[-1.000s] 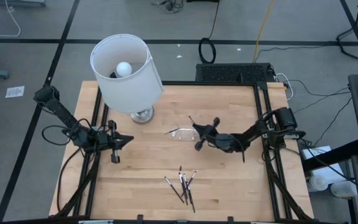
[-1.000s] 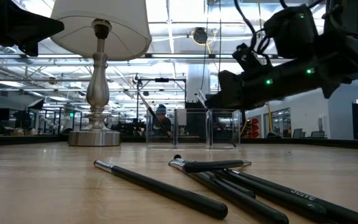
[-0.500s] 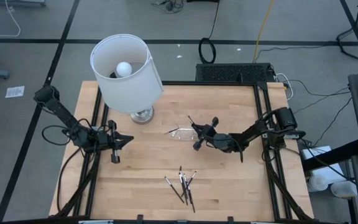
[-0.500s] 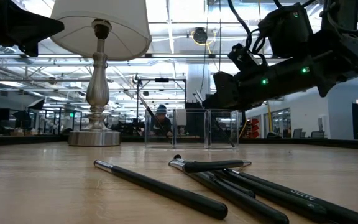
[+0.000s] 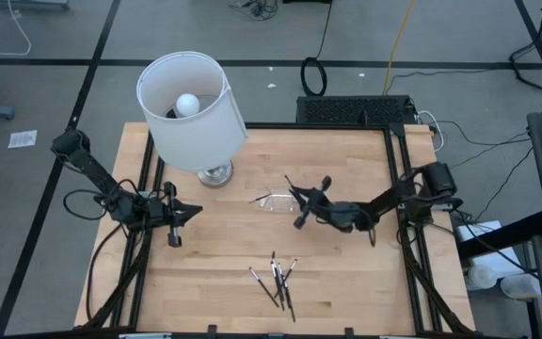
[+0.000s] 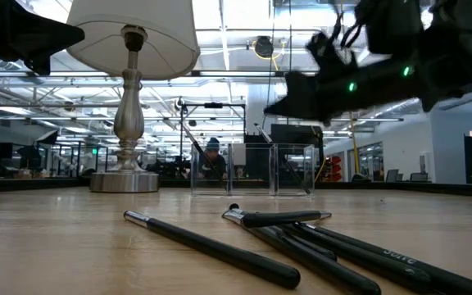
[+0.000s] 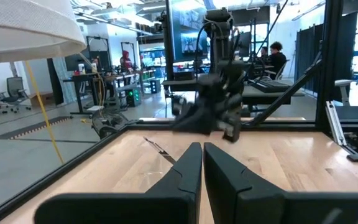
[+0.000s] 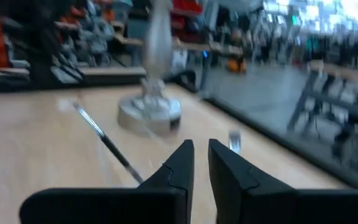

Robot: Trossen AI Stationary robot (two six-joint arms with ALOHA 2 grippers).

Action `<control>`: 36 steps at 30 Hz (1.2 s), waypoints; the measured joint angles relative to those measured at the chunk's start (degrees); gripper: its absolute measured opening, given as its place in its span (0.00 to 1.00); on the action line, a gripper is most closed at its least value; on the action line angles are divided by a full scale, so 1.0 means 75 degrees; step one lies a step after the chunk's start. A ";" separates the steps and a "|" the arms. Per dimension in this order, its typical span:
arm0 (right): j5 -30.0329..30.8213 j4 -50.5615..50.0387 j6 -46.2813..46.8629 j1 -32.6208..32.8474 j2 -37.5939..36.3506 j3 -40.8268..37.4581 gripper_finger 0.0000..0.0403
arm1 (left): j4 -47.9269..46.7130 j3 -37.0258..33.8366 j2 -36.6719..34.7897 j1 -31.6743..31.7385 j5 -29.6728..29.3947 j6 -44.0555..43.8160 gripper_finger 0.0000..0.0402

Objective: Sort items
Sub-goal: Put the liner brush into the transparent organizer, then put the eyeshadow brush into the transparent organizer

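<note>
Items point(image 5: 278, 280) are lying in a loose bundle on the wooden table point(image 5: 346, 282), toward its near edge and roughly midway across. In the low view the same dark sticks point(image 6: 301, 242) are fanning out across the foreground, several crossing and touching one another, while one stick point(image 6: 207, 246) is lying slightly apart from the rest.

Two more sticks are standing tilted at the small clear tray point(image 5: 273, 201), which is sitting near the table's middle, just beside the lamp's base. In the right wrist view one of these sticks is slanting across the wood ahead of the fingertips, with the lamp's silvery base point(image 8: 150, 115) behind it.

Right gripper point(image 5: 298, 200) is hanging above the table right next to the tray, its fingers nearly together with only a narrow slit between them and nothing clamped there. In the low view it point(image 6: 279, 105) is hovering above the tray point(image 6: 252, 170).

Left gripper point(image 5: 196, 211) is waiting at the table's left edge, well apart from the sticks, its fingers point(image 7: 188, 171) drawn almost closed and gripping nothing.

White-shaded lamp point(image 5: 192, 111) is standing at the far left of the table.
</note>
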 joint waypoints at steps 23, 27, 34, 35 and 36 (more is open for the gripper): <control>0.1251 -0.4513 0.1307 0.4956 -0.1019 0.2033 0.01 | -0.0035 0.0000 0.0000 0.0000 0.0874 -0.0123 0.06; 0.0618 -0.5386 0.2551 0.4914 -0.0404 0.2263 0.00 | -0.0022 0.0000 0.0000 0.0000 0.0868 -0.0287 0.06; -0.1919 -0.5499 0.4193 0.4293 0.0079 0.2267 0.00 | -0.0008 0.0000 -0.0002 0.0000 0.0799 -0.0264 0.06; -0.2061 -0.5594 0.4396 0.4217 0.0098 0.2267 0.00 | -0.0008 0.0000 -0.0003 0.0000 0.0799 -0.0246 0.06; -0.2186 -0.5707 0.4617 0.4126 0.0104 0.2267 0.00 | -0.0008 0.0000 -0.0001 0.0000 0.0797 -0.0241 0.06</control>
